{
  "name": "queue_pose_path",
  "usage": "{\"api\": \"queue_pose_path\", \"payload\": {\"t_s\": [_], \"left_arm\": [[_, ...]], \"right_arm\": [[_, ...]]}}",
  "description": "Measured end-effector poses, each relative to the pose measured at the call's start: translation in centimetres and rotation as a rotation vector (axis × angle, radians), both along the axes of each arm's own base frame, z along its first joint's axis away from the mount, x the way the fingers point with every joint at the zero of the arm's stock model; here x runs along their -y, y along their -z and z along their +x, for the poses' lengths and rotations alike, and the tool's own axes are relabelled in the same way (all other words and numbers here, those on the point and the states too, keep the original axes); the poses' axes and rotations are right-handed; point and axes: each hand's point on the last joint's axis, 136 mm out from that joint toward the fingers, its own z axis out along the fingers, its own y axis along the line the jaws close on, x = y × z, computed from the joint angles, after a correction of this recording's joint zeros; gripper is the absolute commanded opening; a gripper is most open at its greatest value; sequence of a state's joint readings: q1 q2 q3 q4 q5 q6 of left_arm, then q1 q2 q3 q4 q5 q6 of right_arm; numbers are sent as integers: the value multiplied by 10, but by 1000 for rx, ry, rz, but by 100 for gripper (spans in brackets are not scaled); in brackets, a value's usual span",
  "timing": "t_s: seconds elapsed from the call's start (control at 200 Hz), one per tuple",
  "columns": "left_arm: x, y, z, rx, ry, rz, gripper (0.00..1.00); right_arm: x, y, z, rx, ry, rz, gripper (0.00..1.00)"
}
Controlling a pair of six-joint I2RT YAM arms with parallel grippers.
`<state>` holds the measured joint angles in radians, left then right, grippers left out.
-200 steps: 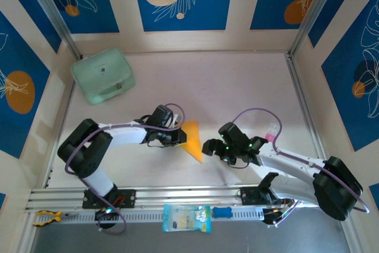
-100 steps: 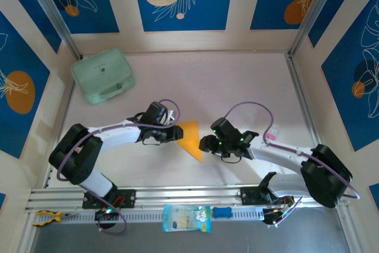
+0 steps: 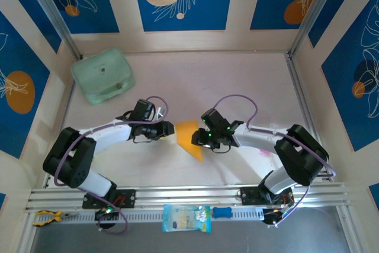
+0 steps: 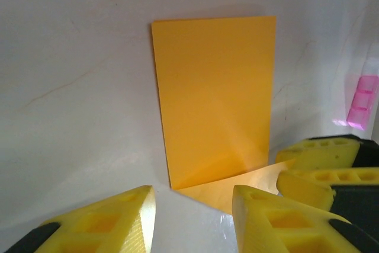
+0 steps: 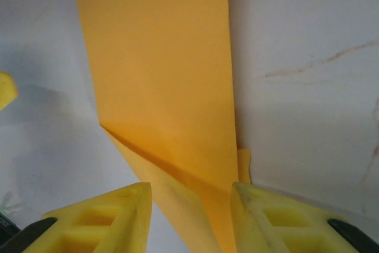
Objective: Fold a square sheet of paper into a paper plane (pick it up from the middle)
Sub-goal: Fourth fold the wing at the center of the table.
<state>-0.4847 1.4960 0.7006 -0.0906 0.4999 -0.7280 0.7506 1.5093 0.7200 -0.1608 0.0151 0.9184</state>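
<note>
You lose the tip of the sheet of paper (image 5: 160,75) off the right wrist view's bottom edge, inside the right gripper (image 5: 189,205); contact unclear.

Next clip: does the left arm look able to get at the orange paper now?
Probably yes. The left pincer sits open right at the edge of the folded paper, nothing between them; the right pincer crowds only the opposite side.

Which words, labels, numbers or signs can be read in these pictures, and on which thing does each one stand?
None can be read.
The pale blue packet at the near edge carries print, but it is too small and blurred to read.
The orange-yellow paper is plain, with no writing.
The mint-green case shows no legible label.
</note>
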Motion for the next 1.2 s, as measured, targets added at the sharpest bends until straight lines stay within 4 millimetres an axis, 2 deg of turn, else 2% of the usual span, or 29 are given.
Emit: {"api": "queue_pose_path", "payload": {"t_s": [0.215, 0.335, 0.67, 0.955, 1.2], "left_arm": [[1, 0, -4, -30, 5, -28, 40], [1, 2, -5, -50, 3, -35, 40], [5, 9, -8, -99, 20, -52, 43], [11, 5, -3, -107, 34, -79, 44], [12, 8, -4, -130, 39, -90, 50]], "right_arm": [[-4, 0, 6, 2, -32, 17, 23], [-5, 0, 6, -2, -43, 27, 20], [-7, -5, 8, 1, -61, 96, 17], [-3, -10, 8, 11, -57, 164, 14], [0, -15, 8, 19, -58, 212, 14]]}}
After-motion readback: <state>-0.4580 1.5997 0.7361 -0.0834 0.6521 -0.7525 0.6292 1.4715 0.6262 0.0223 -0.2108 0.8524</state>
